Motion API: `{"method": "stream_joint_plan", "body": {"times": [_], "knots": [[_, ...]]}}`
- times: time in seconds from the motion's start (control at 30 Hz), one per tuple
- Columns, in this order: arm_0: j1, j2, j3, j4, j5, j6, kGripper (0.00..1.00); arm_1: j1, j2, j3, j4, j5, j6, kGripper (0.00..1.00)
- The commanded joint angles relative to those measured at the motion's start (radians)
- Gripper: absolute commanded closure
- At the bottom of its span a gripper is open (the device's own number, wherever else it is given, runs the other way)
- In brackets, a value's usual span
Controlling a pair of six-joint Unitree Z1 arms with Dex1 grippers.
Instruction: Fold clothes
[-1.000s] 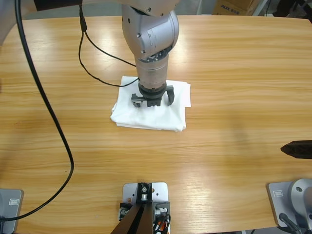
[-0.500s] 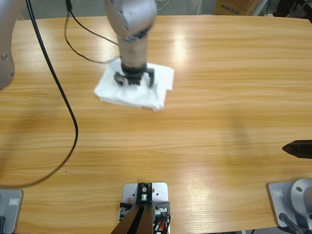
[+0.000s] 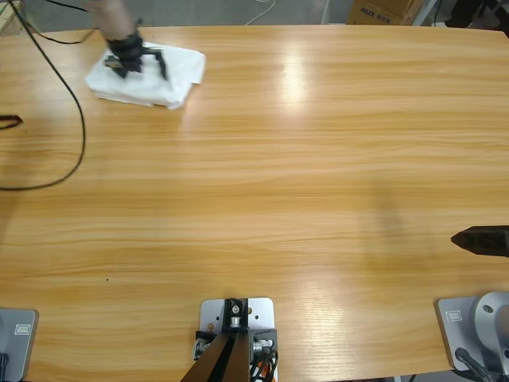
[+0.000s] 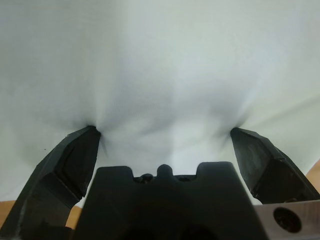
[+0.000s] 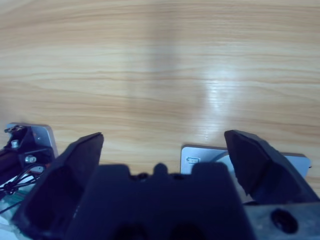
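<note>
The clothes (image 3: pixel 181 70) are one white shirt folded into a small packet, lying at the table's far left corner. My left gripper (image 3: pixel 137 62) presses down on top of the packet, open, with a jaw on each side. In the left wrist view the white cloth (image 4: pixel 165 60) fills the picture, and the left gripper (image 4: pixel 164 131) has its spread jaws dug into the fabric, which puckers at both tips. My right gripper (image 3: pixel 481 240) shows as a black tip at the right edge, far from the shirt. Seen from the right wrist, the right gripper (image 5: pixel 164 135) is open over bare wood.
A black cable (image 3: pixel 79 119) loops over the table's left side below the shirt. A cardboard box (image 3: pixel 378 11) stands beyond the far edge. The wooden table (image 3: pixel 302 159) stretches bare between the two grippers.
My left gripper has slid the folded shirt from the table's middle to the far left corner, staying pressed on it. The right gripper has barely moved.
</note>
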Motion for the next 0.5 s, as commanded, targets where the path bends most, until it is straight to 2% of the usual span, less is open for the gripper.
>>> {"method": "stream_joint_plan", "body": {"times": [0.03,0.27,0.33,0.5], "knots": [[0.175,0.194,-0.239,0.015,-0.016,0.031,0.009,-0.025,0.081,0.033,-0.043,0.036,-0.002,0.0],[0.223,0.192,-0.266,0.018,-0.019,0.026,0.004,-0.036,0.091,0.026,-0.045,0.039,-0.009,0.0],[0.221,0.167,-0.312,0.024,-0.019,0.034,0.004,-0.036,0.08,0.018,-0.041,0.033,-0.017,0.0],[0.197,0.035,-0.385,0.038,-0.019,0.055,0.004,-0.036,0.096,-0.08,0.024,-0.061,-0.09,0.0]]}}
